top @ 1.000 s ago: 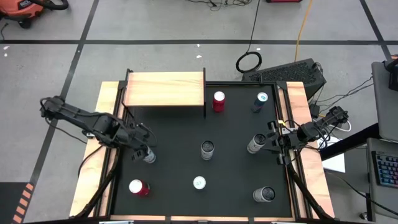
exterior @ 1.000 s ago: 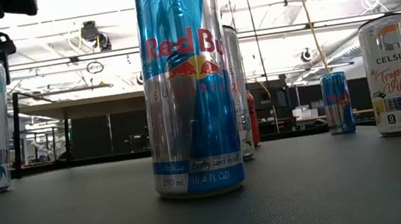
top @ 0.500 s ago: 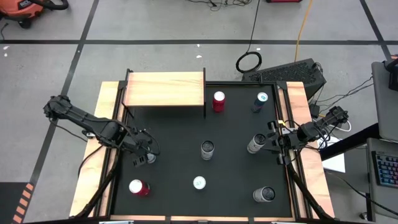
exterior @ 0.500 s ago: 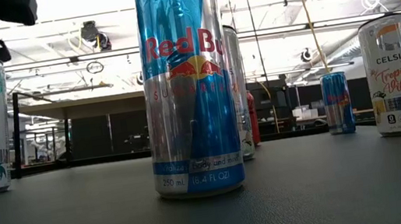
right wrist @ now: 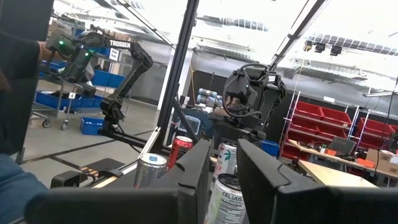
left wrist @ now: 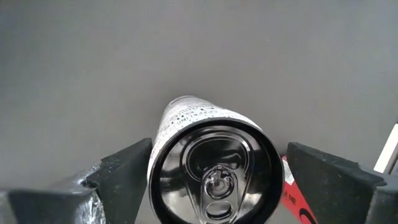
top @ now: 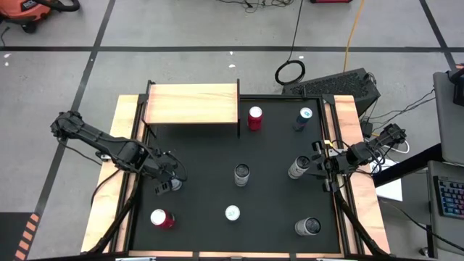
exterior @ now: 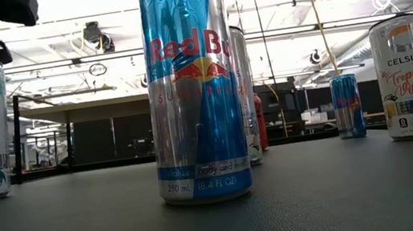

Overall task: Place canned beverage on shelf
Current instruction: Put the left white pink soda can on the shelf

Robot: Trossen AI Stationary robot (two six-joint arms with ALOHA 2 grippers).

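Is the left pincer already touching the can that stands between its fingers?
Apart. In the left wrist view, the can stands between the open left pincer, with dark mat visible between each finger and the can.

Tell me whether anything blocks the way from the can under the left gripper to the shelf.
Nothing visible does. The left gripper straddles the can with open jaws, and only bare black mat lies between it and the shelf. The other cans stand off to the side.

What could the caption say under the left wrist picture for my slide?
Left pincer wide open, one finger on each side of an upright Celsius can on the black mat, not yet closed on it.
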